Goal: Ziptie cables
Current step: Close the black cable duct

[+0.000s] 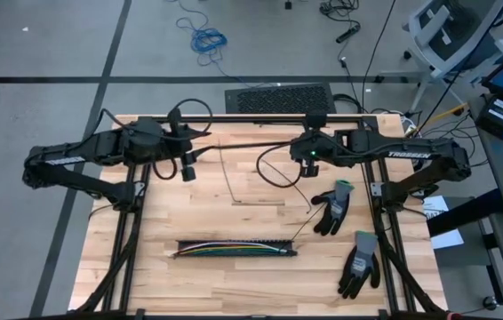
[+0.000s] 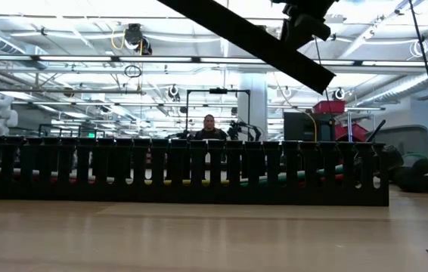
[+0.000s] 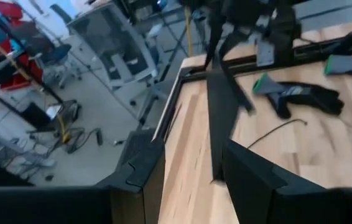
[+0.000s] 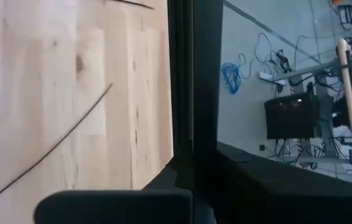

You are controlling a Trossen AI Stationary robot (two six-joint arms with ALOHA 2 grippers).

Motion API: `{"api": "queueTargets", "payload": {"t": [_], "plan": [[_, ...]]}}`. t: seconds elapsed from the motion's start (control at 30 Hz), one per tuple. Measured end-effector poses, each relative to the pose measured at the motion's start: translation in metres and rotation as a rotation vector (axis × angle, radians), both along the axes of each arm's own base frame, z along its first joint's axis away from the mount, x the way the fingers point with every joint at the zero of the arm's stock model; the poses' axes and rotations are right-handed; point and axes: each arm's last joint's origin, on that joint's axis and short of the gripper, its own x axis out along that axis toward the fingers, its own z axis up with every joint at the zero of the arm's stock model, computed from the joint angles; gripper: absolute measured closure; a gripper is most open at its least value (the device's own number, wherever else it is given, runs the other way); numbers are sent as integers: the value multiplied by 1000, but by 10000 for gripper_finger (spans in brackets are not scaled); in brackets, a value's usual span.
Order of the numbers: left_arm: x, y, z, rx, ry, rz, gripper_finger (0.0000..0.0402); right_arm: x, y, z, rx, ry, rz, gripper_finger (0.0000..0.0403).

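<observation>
We take the black slotted strip (image 1: 235, 249) as our landmark. It lies near the front edge of the wooden table (image 1: 145, 284), its long axis running left to right, and the cables (image 1: 225, 251) lie along it inside the channel: thin, flexible wires in blue, yellow-green, red and orange, glimpsed through the strip's comb-like slots in the low view. The strip itself looks like rigid moulded plastic with evenly spaced upright teeth.

Right of the strip and a little behind it lie two dark fabric work gloves (image 1: 331, 209) with green cuffs, limp and flat. Behind the strip, a thin dark strand (image 1: 229, 182) curves over the pale, grained planks.

Farthest back, well apart from the strip, both arms hover near the rear edge. Between them spans a long, narrow black duct cover, parallel to the strip. We judge the right gripper (image 1: 308, 163) clamps one end of it and the left gripper is part open near the other. Both stand about equally far from the cables, so the cover must travel forward and down.
</observation>
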Motion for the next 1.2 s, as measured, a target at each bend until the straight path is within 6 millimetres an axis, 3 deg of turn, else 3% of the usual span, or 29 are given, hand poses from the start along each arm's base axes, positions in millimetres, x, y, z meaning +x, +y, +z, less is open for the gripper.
{"api": "queueTargets", "payload": {"t": [0.37,0.63,0.83,1.2], "plan": [[3,-8,-3,-7,21,-54,248,2,-4,-1,-14,11,8,403],[27,-8,-17,-21,90,-78,248,4,-3,1,-18,-11,18,403],[23,-7,-3,-2,-34,-51,250,3,-3,0,-11,0,11,403],[23,-7,-5,-9,-16,-63,298,3,-3,0,-12,-5,10,403]]}}
